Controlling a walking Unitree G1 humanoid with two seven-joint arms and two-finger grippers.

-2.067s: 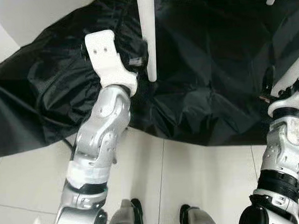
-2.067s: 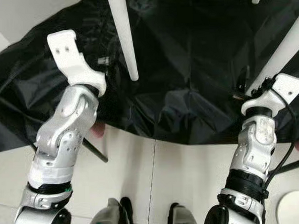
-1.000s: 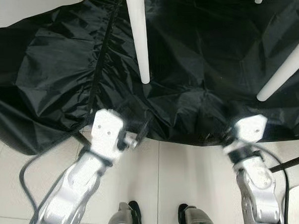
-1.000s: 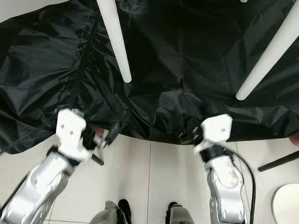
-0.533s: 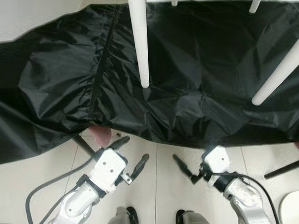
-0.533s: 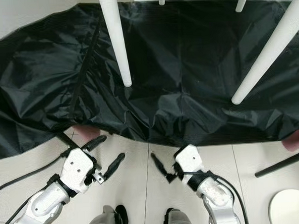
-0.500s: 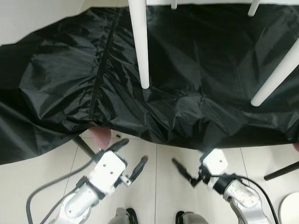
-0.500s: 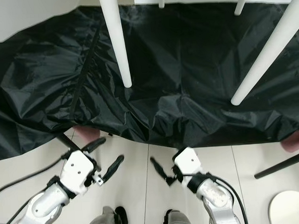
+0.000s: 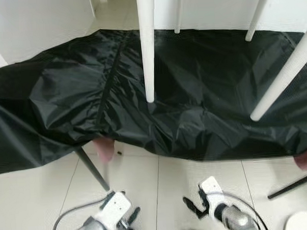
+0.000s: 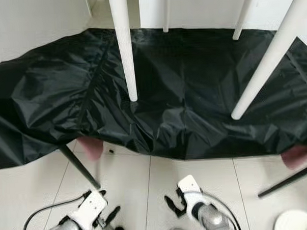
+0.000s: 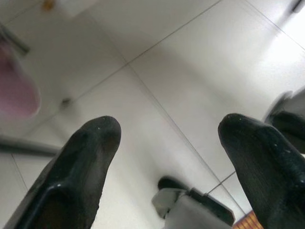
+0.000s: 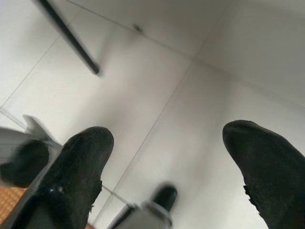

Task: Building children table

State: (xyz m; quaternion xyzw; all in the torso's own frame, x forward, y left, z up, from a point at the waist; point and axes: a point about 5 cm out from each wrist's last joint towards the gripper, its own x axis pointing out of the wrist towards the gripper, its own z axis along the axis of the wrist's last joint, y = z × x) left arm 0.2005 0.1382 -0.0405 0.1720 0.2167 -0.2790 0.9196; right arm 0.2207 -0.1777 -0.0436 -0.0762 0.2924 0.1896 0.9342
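We judge the white table leg (image 9: 147, 49) stiff and light, best gripped mid-shaft, while our left gripper (image 11: 167, 143) and right gripper (image 12: 167, 143) hang spread, empty.

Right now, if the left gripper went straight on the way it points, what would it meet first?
Most likely the floor. The left gripper is open and empty, and between its fingers lie bare white tiles. Depth is hard to judge, but nothing stands in that line before the tiles.
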